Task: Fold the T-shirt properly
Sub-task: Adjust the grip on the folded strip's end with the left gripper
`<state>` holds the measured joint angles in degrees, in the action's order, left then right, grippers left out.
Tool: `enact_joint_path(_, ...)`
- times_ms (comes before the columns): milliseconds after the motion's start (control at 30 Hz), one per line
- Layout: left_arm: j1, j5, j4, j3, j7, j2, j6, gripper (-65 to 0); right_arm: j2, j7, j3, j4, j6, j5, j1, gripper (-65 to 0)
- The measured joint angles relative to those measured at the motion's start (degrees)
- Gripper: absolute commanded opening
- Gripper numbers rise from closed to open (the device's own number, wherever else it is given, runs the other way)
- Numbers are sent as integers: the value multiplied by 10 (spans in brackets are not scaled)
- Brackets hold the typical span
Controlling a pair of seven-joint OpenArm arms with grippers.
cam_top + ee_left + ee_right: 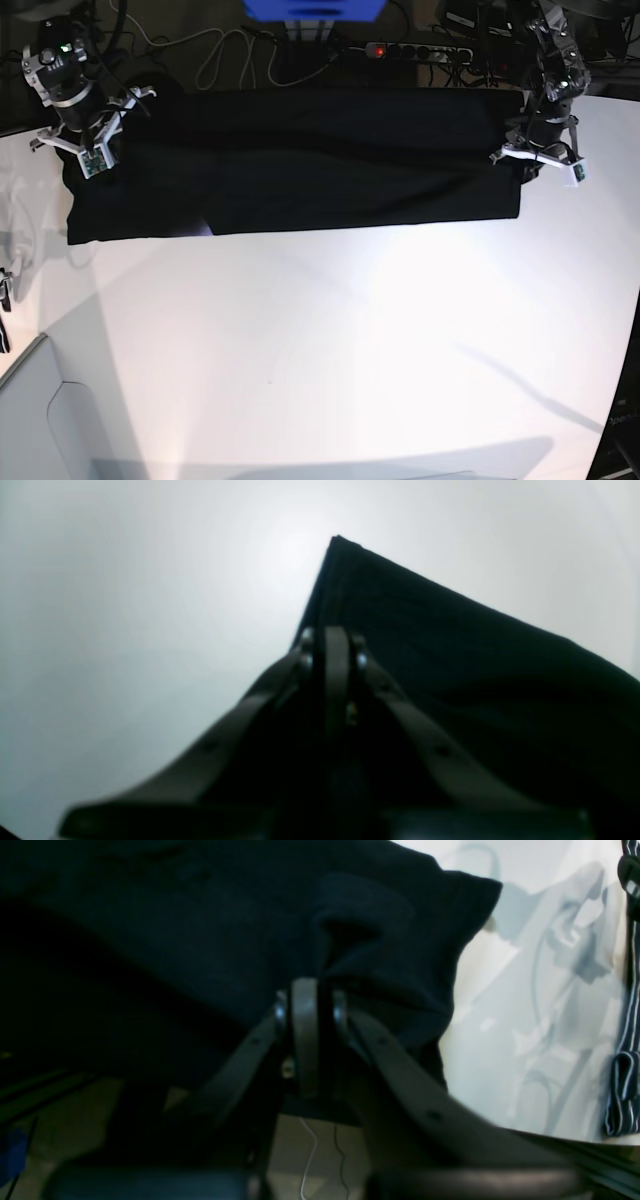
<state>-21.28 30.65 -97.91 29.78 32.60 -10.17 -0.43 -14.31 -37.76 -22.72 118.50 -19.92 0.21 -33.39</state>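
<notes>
The black T-shirt lies as a long flat band across the far side of the white table, plain side up. My left arm stands at its right end. In the left wrist view my left gripper is shut on the cloth's edge, with a folded corner of the T-shirt pointing away from it. My right arm is at the band's left end. There my right gripper pinches a bunched fold of the T-shirt near the table edge.
A power strip with a red light, loose cables and a blue object lie behind the table. A striped strap hangs at the right of the right wrist view. A grey panel sits at the near left corner.
</notes>
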Motion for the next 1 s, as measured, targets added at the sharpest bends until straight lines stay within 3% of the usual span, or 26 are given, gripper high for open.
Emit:
enact_joint_path(200, 0, 0, 0, 0, 0, 0, 2, -650, 0, -2, 0, 0, 0, -1, 0, -295)
enact_joint_path(300, -9, 0, -2, 0, 1, 0, 2, -650, 0, -2, -1, 0, 0, -1, 0, -221)
enact_joint_path(400, -11, 0, -2, 0, 0, 0, 2, -563, 0, -2, -2, 0, 0, -1, 0, -217)
enact_joint_path(567, -16, 0, -3, 0, 0, 0, 2, -283, 0, 0, -3, 0, 0, -1, 0, -217)
enact_joint_path(633, -19, 0, -3, 0, 0, 0, 2, -208, 0, -4, -3, 0, 0, -2, 4, -217)
enact_joint_path(700, -21, 0, -3, 0, 0, 0, 2, -175, 2, -1, -4, 0, 0, -2, 13, -217)
enact_joint_path(1000, -26, 0, -3, 1, 0, 0, 2, -172, 2, -2, -2, 0, 0, -2, 11, -217)
